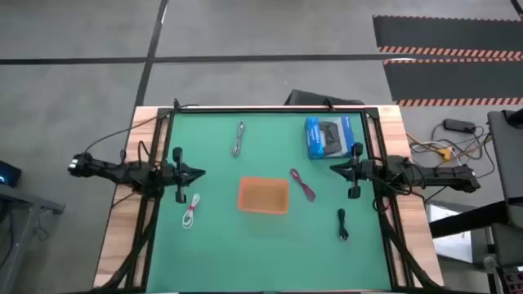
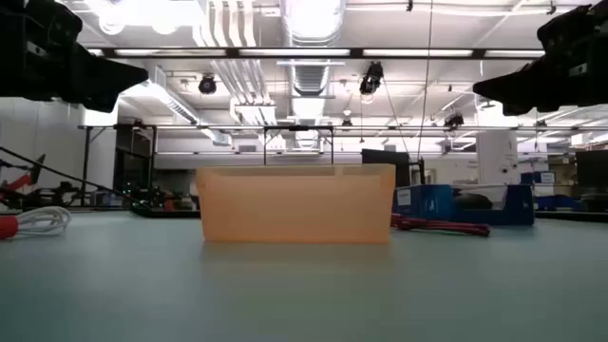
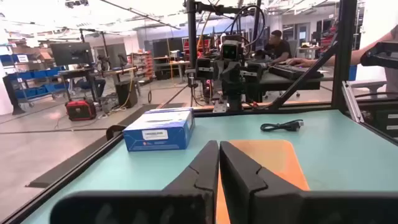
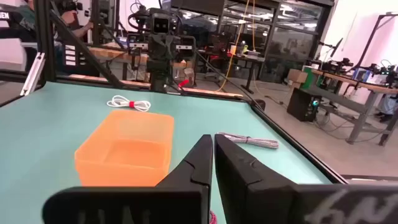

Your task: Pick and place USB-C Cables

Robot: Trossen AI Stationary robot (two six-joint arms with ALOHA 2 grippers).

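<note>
The four cables lie flat on the green table around the orange tray (image 1: 263,196). The white cable (image 1: 192,214) is near my left gripper (image 1: 196,173). The silver-grey cable (image 1: 239,139) lies toward the far edge. The magenta cable (image 1: 302,184) sits just right of the tray, and the black cable (image 1: 343,224) lies toward the near right. My right gripper (image 1: 333,167) hovers right of the tray. Both grippers are shut, empty and above the table, pointing at each other (image 3: 219,149) (image 4: 213,146). The low view shows the tray (image 2: 296,204), the white cable (image 2: 38,223) and the magenta cable (image 2: 442,226).
A blue box (image 1: 325,137) picturing a controller lies at the far right of the table, close to my right gripper. A black frame runs around the table's edges (image 1: 270,108). Bare green surface (image 1: 261,253) stretches along the near edge.
</note>
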